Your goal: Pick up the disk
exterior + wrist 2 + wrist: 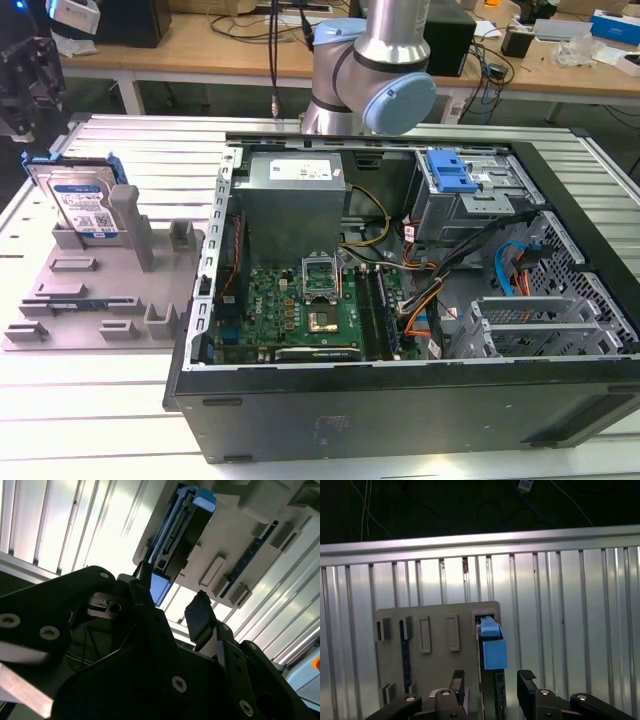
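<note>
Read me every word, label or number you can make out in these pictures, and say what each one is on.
Nothing reads legibly.
Label on the disk, standing in the grey fixture tray: blue-and-white print, too small to read.
White sticker on the power supply in the computer case: print too small to read.

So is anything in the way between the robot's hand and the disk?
Nothing I can see. The hand is open over the disk, which stands on edge in the grey tray. The tray's post is beside the disk, not between them.
</note>
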`<state>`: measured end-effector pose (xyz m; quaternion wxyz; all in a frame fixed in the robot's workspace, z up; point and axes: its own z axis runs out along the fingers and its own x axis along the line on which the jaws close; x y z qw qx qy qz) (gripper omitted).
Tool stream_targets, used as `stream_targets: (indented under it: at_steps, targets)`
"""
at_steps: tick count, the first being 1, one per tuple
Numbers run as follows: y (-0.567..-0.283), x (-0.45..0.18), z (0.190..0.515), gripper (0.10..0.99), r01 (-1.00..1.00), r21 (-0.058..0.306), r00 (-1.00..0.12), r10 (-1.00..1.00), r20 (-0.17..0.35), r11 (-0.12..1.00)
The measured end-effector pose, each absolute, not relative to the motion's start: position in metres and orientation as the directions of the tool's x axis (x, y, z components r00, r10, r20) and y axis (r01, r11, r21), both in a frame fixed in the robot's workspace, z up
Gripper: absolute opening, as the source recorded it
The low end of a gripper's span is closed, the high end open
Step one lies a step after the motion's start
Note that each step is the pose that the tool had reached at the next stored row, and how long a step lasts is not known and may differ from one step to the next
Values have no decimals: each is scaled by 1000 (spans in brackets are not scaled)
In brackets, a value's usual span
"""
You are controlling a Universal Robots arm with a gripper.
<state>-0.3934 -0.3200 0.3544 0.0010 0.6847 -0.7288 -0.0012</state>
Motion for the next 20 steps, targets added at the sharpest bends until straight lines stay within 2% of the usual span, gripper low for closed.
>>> stream_targets:
  at_steps: [20]
  targets:
    - [-318,-402,334,541,-1000,1,-18,-1000,2,18]
